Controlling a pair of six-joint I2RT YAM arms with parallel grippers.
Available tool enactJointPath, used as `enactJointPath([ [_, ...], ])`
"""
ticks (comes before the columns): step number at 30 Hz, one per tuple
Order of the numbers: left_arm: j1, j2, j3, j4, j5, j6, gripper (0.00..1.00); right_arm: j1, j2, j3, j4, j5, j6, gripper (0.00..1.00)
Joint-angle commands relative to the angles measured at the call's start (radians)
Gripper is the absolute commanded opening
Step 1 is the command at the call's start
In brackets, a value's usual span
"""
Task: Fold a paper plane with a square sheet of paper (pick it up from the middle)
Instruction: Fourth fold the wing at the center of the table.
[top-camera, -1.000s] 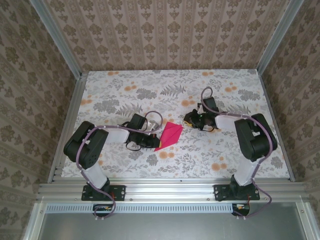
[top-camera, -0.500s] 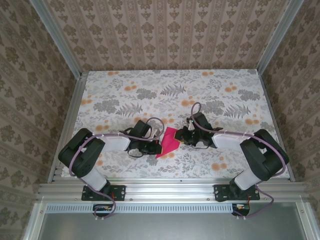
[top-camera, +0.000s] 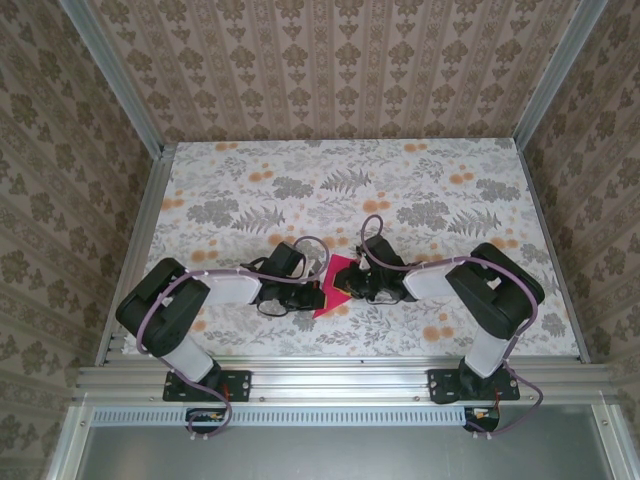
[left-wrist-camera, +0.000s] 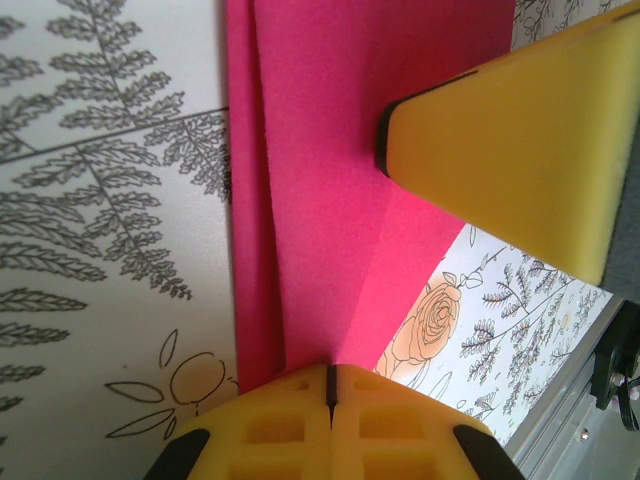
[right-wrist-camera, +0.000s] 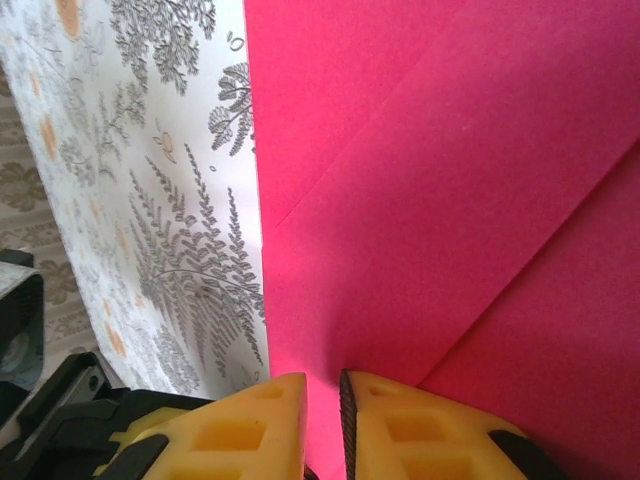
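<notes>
Fig.: you see folded magenta sheet on bench, near-centre, btw. arms. L end effector pinches its edge, closed tight; R end effector narrow, tips at sheet, grip unclear.

paper plane | magenta-red, creased | part-folded, pointed | front-centre of tabletop

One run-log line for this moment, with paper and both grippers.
paper: partly folded | left gripper: shut on paper | right gripper: nearly shut on paper edge
</notes>
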Motion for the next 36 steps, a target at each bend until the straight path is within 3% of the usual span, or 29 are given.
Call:
enactJointPath([
  [1,-0.007,0.019,-0.035,-0.088,-0.070,0.009,0.00,-0.019,-0.003,0.061,-0.194,0.098,-0.072,0.19],
  [6,-0.003,0.019,-0.039,-0.088,-0.071,0.013,0.00,-0.060,0.003,0.123,-0.321,0.134,-0.114,0.19],
  [16,0.003,0.012,-0.041,-0.095,-0.068,0.021,0.00,-0.203,0.023,0.151,-0.363,0.117,-0.165,0.19],
  [22,0.006,-0.006,-0.040,-0.105,-0.062,0.033,0.00,-0.239,-0.011,0.192,-0.428,0.099,-0.238,0.20],
  [27,0.008,-0.047,-0.029,-0.131,-0.071,0.030,0.01,-0.232,-0.109,0.195,-0.473,0.089,-0.264,0.21],
  [32,0.009,-0.162,0.040,-0.215,-0.084,0.026,0.23,-0.156,-0.203,0.134,-0.442,0.085,-0.212,0.21],
  [36,0.009,-0.274,0.122,-0.324,-0.121,0.055,0.26,-0.063,-0.230,0.085,-0.372,0.114,-0.140,0.21],
])
